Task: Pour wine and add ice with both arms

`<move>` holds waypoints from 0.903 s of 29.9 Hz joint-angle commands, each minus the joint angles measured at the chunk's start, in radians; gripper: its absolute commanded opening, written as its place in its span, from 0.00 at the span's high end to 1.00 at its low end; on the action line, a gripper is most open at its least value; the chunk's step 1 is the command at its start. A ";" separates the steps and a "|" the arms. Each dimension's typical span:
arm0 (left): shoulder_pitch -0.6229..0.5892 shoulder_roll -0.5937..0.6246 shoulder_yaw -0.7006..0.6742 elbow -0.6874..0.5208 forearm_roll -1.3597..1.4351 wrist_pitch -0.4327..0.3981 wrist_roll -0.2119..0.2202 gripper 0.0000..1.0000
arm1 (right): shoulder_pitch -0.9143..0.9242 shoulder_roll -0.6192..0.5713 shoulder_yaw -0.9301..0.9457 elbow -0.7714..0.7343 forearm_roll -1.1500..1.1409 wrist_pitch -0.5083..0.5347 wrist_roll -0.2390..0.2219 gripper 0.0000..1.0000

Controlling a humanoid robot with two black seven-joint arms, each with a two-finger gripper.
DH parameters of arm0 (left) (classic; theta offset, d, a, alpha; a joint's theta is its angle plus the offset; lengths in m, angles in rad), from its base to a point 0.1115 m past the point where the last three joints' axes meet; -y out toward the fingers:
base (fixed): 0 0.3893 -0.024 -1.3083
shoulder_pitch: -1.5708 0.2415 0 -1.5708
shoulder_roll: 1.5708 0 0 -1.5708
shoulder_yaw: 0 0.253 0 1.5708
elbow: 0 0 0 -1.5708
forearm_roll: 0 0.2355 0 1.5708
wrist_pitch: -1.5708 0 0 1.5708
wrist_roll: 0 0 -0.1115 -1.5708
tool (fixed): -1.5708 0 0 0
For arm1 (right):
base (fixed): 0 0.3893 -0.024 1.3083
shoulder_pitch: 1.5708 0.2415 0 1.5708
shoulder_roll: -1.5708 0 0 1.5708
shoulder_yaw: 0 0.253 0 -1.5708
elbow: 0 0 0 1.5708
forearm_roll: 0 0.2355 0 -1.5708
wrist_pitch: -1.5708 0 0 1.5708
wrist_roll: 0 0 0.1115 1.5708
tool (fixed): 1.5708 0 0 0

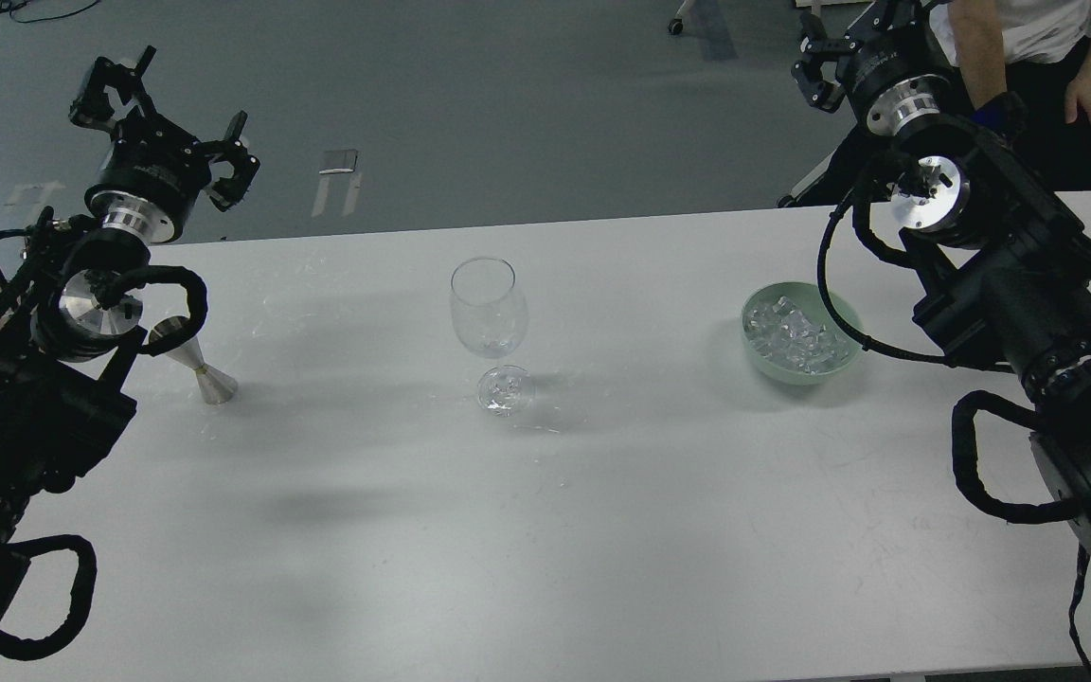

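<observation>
An empty-looking clear wine glass (490, 313) stands upright at the middle of the white table (602, 511). To its right a pale green bowl (761, 358) holds a heap of clear ice (796, 333). A small metal jigger (205, 371) stands at the left, its top partly hidden behind my left arm. The wine is hidden from view. My left gripper (187, 99) is raised beyond the table's far left edge, open and empty. High at the far right, above and behind the bowl, my right gripper (813, 64) is open and holds nothing.
A person (1066, 66) sits behind the table's far right corner, close to my right arm. Grey floor lies beyond the table's far edge. My bulky arms and looping cables overhang both sides of the table.
</observation>
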 commanded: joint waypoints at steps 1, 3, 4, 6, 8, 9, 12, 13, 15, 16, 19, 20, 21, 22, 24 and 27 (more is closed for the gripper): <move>0.001 -0.009 0.002 0.000 0.006 0.003 -0.006 0.02 | 0.001 0.000 0.001 0.000 0.000 0.000 0.002 0.00; -0.001 -0.011 0.002 0.000 0.009 0.006 -0.006 0.02 | 0.001 -0.001 0.001 0.000 0.000 0.000 0.000 0.00; -0.003 -0.009 0.002 0.000 0.009 0.008 -0.006 0.02 | 0.001 -0.001 0.001 0.000 0.000 0.000 0.001 0.00; -0.004 -0.008 0.002 0.000 0.009 0.007 -0.005 0.02 | 0.001 -0.001 0.001 0.000 0.000 -0.003 0.002 0.00; -0.004 -0.006 0.002 0.000 0.009 0.007 -0.003 0.02 | 0.001 -0.004 -0.001 0.000 0.000 -0.005 0.002 0.00; -0.006 -0.003 -0.002 0.000 0.003 0.007 -0.005 0.02 | 0.001 -0.007 -0.001 0.000 -0.002 -0.006 0.002 0.00; -0.009 -0.002 -0.020 0.000 -0.006 0.011 -0.001 0.02 | 0.001 -0.009 -0.002 0.000 -0.002 -0.006 0.003 0.00; -0.010 -0.002 -0.020 0.000 -0.006 0.014 -0.001 0.02 | 0.001 -0.009 -0.002 -0.002 -0.002 -0.006 0.003 0.00; -0.016 -0.005 -0.020 0.000 -0.004 0.023 -0.008 0.02 | 0.000 -0.009 -0.004 -0.006 -0.002 -0.006 0.003 0.00; -0.027 -0.005 -0.018 0.000 -0.004 0.026 -0.005 0.02 | -0.002 -0.010 -0.004 -0.006 -0.002 -0.005 0.003 0.00; -0.032 -0.002 -0.014 0.000 -0.004 0.016 -0.003 0.02 | -0.005 -0.010 -0.004 -0.006 -0.002 -0.002 0.003 0.00; -0.030 0.000 -0.014 0.002 -0.004 0.013 -0.001 0.02 | -0.003 -0.010 -0.004 -0.006 -0.002 0.000 0.003 0.00; -0.030 0.003 -0.012 0.003 -0.004 0.008 0.000 0.02 | -0.003 -0.010 -0.002 -0.006 0.000 0.003 0.003 0.00; -0.030 0.004 -0.018 0.006 -0.006 -0.001 0.003 0.02 | -0.003 -0.013 -0.002 -0.006 -0.002 0.006 0.005 0.00; -0.029 0.004 -0.018 0.011 -0.006 -0.019 0.009 0.02 | -0.006 -0.030 -0.002 -0.003 0.000 0.008 0.005 0.00; -0.024 0.003 -0.015 0.011 -0.004 -0.020 0.009 0.02 | -0.006 -0.035 -0.001 0.000 0.000 0.011 0.005 0.00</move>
